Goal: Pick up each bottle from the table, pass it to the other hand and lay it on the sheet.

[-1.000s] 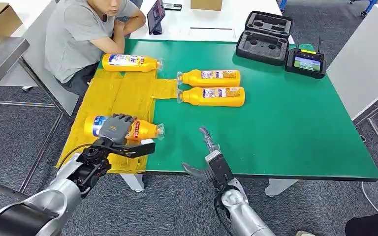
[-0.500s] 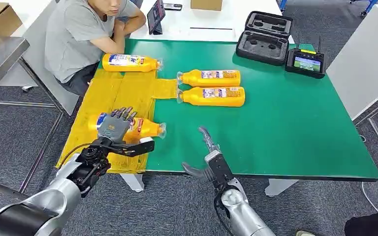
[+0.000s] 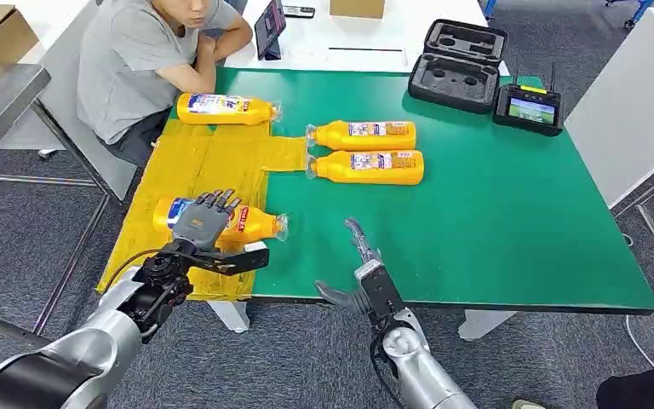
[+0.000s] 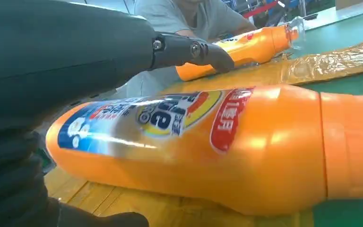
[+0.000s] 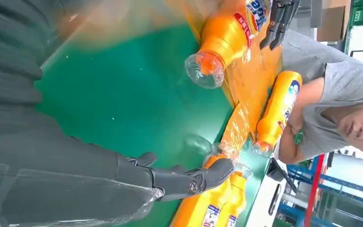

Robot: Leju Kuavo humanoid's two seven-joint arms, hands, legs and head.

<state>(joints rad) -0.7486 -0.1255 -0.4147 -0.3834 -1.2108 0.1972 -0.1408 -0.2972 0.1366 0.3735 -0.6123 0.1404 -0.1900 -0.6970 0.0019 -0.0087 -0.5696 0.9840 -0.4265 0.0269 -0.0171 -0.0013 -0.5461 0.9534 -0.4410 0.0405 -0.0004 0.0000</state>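
An orange bottle [image 3: 255,224] lies on its side on the yellow sheet [image 3: 213,162] near the table's front edge, its clear cap end reaching onto the green mat. My left hand [image 3: 200,223] hovers over its labelled end with fingers spread; in the left wrist view the fingers [image 4: 194,49] stand above the bottle [image 4: 208,146]. A second bottle [image 3: 221,108] lies at the sheet's far end. Two more bottles [image 3: 366,135] [image 3: 370,167] lie side by side on the green table. My right hand [image 3: 359,264] is open and holds nothing at the front edge.
A person [image 3: 136,60] sits at the table's far left corner, beside the sheet. A black foam-lined case [image 3: 458,64] and a controller with a screen [image 3: 528,108] stand at the back right. The green tabletop [image 3: 494,221] stretches to the right.
My left hand's fingers have lifted off the near bottle and spread out. The bottle has shifted slightly to the right on the sheet. The right hand has stayed in place.
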